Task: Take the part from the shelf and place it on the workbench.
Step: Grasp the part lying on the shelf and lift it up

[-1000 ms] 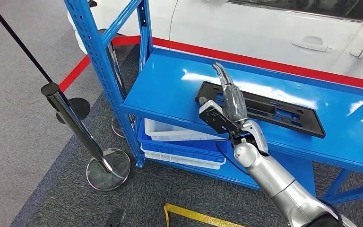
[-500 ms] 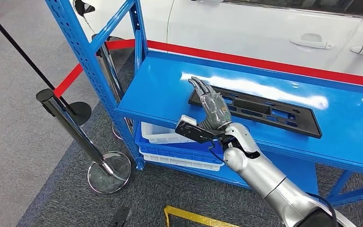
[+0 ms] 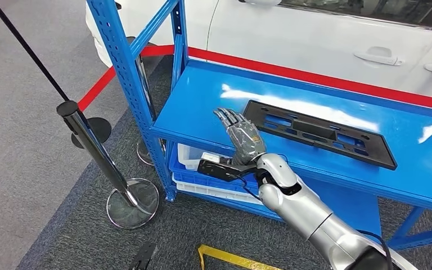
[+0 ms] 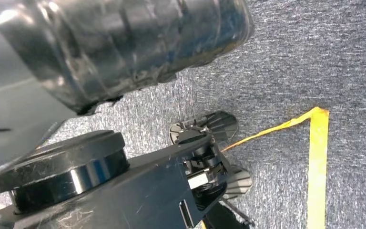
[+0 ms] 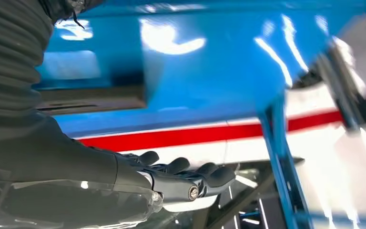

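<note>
Right now the part (image 3: 319,133) is a long, flat black plastic panel with several rectangular cut-outs, blue showing through them. It lies flat on the blue shelf (image 3: 202,107), just beyond and to the right of the right hand (image 3: 241,134), not touching it. Far end of the panel runs toward the shelf's right side, whole outline visible in the head view.

Right hand hovers over the shelf surface near the panel's near-left corner, fingers (image 3: 228,117) stretched out and apart, holding nothing. Right wrist view shows the same hand (image 5: 171,179) with dark fingertips (image 5: 214,174) extended side by side, nothing between them; a dark strip (image 5: 93,98) on the blue surface above the hand is probably the part's edge, blurred, hard to confirm.

Below the hand, under the shelf, white and blue trays (image 3: 202,169) sit stacked, partly hidden by the forearm. White car (image 3: 326,34) behind the shelf is cut off at the frame top. Chrome stanchion (image 3: 101,157) stands off to the hand's left.

Left wrist view: grey carpet, yellow floor tape (image 4: 317,162); left hand's state can't be told.
</note>
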